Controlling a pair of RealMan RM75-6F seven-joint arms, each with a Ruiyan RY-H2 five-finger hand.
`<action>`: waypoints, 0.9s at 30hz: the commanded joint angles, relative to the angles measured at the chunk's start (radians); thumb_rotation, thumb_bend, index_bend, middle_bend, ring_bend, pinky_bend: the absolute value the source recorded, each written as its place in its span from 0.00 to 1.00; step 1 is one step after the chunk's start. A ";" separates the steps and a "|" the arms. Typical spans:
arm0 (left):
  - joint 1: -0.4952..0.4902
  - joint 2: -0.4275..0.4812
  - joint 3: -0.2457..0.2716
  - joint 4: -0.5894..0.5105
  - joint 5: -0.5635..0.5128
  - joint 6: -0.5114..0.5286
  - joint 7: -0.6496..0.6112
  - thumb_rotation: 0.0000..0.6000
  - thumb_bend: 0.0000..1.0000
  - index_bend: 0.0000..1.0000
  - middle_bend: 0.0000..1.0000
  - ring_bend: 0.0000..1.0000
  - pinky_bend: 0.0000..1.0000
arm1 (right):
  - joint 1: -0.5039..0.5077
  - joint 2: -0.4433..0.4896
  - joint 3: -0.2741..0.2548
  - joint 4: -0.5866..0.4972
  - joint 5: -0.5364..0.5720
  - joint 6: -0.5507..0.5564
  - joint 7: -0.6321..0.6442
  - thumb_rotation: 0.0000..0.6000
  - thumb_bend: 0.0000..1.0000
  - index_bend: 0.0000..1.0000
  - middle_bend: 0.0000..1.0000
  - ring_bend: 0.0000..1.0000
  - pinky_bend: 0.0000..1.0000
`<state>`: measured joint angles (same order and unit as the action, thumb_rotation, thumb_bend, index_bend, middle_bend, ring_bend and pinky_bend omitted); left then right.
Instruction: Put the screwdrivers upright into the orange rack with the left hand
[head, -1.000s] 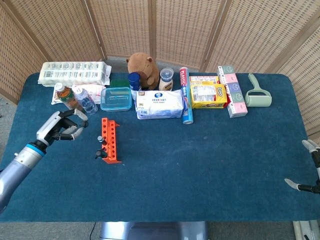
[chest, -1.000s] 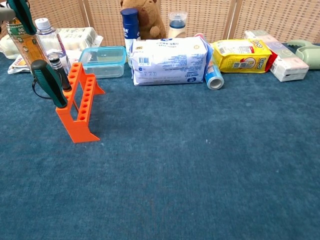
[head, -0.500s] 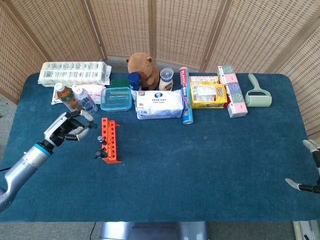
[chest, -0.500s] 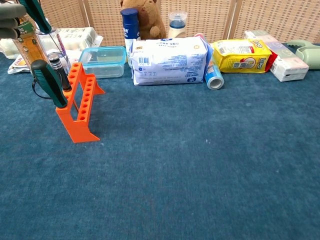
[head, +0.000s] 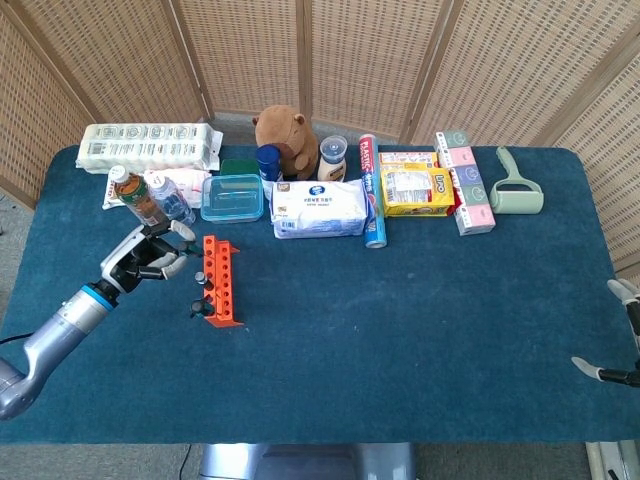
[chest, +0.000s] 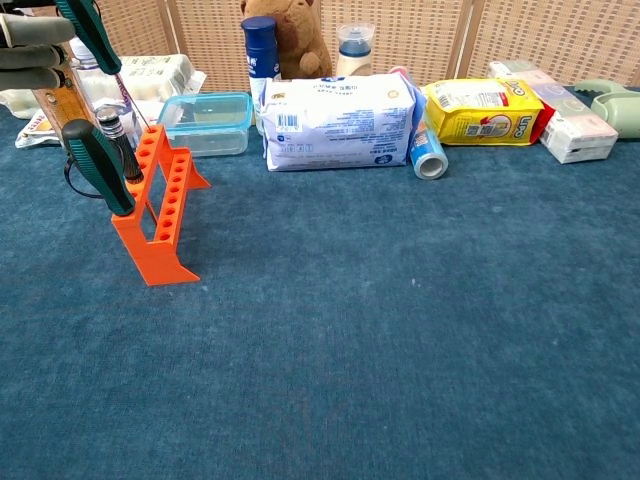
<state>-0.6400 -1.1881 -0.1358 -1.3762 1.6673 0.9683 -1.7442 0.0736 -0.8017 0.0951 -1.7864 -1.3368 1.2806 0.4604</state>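
Left hand (head: 148, 255) gripping one screwdriver (chest: 93, 30); two more in orange rack (chest: 160, 205).

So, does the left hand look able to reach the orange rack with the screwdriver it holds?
Probably yes: the left hand holds a screwdriver just beside the orange rack, with only bare table between them.

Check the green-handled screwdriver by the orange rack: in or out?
In. The screwdriver stands in the near end of the rack, handle tilted; the left hand holds another above.

woven screen (head: 300, 50) behind blue table (head: 420, 330)
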 joint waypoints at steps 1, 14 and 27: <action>-0.011 0.002 0.009 -0.002 -0.025 -0.012 0.007 1.00 0.43 0.59 1.00 1.00 1.00 | -0.001 0.001 0.000 0.000 0.000 0.001 0.002 1.00 0.00 0.02 0.02 0.00 0.00; -0.037 -0.004 0.034 -0.016 -0.088 -0.038 0.022 1.00 0.43 0.59 1.00 1.00 1.00 | 0.001 0.001 -0.001 -0.002 -0.005 -0.001 -0.001 1.00 0.00 0.02 0.02 0.00 0.00; -0.050 -0.031 0.052 0.013 -0.106 -0.036 0.014 1.00 0.43 0.59 1.00 1.00 1.00 | 0.000 0.002 0.000 -0.003 -0.005 0.000 0.005 1.00 0.00 0.02 0.02 0.00 0.00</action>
<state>-0.6884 -1.2170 -0.0851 -1.3656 1.5616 0.9329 -1.7281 0.0734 -0.7993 0.0947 -1.7892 -1.3413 1.2803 0.4649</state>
